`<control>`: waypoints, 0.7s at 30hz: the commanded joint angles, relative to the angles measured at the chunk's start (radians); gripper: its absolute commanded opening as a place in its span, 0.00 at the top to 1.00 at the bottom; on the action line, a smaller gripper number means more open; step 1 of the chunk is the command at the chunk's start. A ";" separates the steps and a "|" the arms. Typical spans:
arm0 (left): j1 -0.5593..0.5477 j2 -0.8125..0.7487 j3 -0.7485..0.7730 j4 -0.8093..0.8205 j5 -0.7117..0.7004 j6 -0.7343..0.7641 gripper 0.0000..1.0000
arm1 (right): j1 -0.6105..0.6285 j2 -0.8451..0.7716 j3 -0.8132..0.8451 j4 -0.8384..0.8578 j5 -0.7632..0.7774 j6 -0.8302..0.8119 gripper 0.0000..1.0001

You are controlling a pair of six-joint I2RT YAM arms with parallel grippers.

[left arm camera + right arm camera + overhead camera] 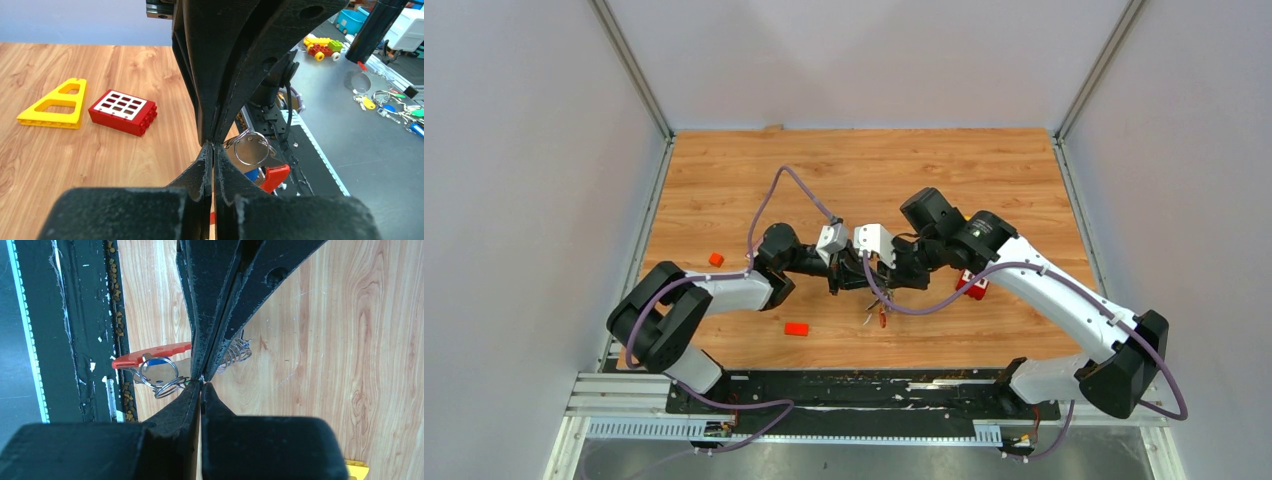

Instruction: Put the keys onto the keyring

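Observation:
My left gripper point(856, 277) and right gripper point(891, 284) meet tip to tip above the middle of the table. The keyring point(877, 317) hangs just below that meeting point. In the left wrist view the left gripper point(213, 145) is shut, and the keyring's wire rings point(252, 149) hang just beyond its fingers. A red strap point(274, 176) and a key with a blue tag point(252, 175) dangle beneath the rings. In the right wrist view the right gripper point(201, 382) is shut on the same rings point(160, 374), beside the red strap point(150, 356) and a coil of rings point(235, 353).
Two small orange blocks point(716, 259) point(796, 328) lie on the wooden table near the left arm. A red brick point(122, 111) and a yellow triangular piece point(55, 102) lie by the right arm. Off the table, several tagged keys point(390, 107) lie on a grey bench.

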 commanded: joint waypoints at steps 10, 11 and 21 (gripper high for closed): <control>0.006 0.008 -0.007 0.299 0.011 -0.149 1.00 | -0.021 -0.084 -0.049 0.094 -0.057 0.023 0.77; 0.006 0.006 -0.008 0.310 0.010 -0.157 1.00 | -0.031 -0.095 -0.064 0.101 -0.074 0.025 0.74; 0.006 -0.023 -0.023 0.328 0.012 -0.172 1.00 | -0.094 -0.162 -0.154 0.179 -0.212 0.048 0.88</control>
